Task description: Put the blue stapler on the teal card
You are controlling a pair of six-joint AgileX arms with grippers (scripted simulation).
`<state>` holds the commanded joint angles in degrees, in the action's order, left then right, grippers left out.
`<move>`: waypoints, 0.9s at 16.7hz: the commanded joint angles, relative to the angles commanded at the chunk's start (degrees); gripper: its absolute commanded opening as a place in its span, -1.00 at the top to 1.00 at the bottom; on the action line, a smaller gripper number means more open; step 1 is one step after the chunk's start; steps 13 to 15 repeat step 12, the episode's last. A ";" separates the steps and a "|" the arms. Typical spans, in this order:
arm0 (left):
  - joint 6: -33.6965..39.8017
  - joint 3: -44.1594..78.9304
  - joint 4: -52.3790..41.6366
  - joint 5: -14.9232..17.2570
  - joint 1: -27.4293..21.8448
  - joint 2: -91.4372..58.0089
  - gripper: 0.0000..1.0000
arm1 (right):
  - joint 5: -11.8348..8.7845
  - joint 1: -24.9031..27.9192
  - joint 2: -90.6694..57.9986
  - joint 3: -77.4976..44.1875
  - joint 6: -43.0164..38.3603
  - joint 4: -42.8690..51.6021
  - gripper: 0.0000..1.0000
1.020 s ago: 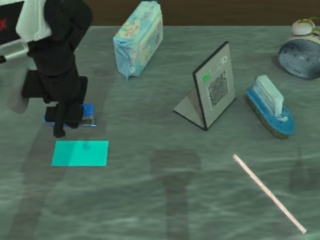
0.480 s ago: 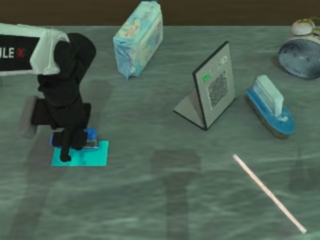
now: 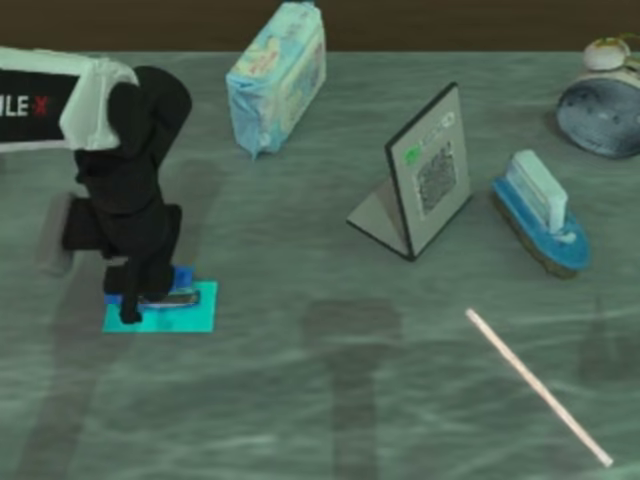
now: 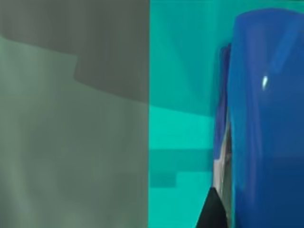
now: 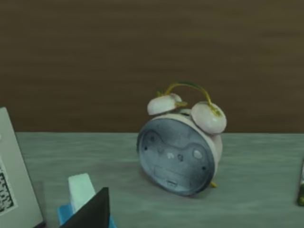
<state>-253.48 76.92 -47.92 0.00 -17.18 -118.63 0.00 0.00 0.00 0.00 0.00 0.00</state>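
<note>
The blue stapler (image 3: 182, 280) is over the far half of the teal card (image 3: 190, 318) at the table's left, lying along the card's length. My left gripper (image 3: 140, 300) points down on it, shut on the stapler. In the left wrist view the glossy stapler (image 4: 266, 142) fills one side above the card (image 4: 180, 71), with one black fingertip (image 4: 214, 211) against its silver edge. I cannot tell whether the stapler touches the card. My right gripper is out of the top view. Only one black fingertip (image 5: 90, 211) shows in the right wrist view, with nothing held.
A tissue pack (image 3: 278, 75) lies at the back. The grey QR sign stand (image 3: 430, 170) is mid-table, with the blue-and-white brush (image 3: 540, 210) to its right. An alarm clock (image 3: 600, 105) sits at the back right corner. A thin pale stick (image 3: 538, 387) lies front right.
My left arm has carried the stapler from behind the card toward the front, onto the card's far half, and has sunk lower over the last half second.
</note>
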 joint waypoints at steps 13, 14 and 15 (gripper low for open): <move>0.00 0.00 0.00 0.00 0.00 0.00 -1.00 | 0.00 0.00 0.00 0.00 0.00 0.00 -1.00; 0.00 0.00 0.00 0.00 0.00 0.00 -1.00 | 0.00 0.00 0.00 0.00 0.00 0.00 -1.00; 0.00 0.00 0.00 0.00 0.00 0.00 -1.00 | 0.00 0.00 0.00 0.00 0.00 0.00 -1.00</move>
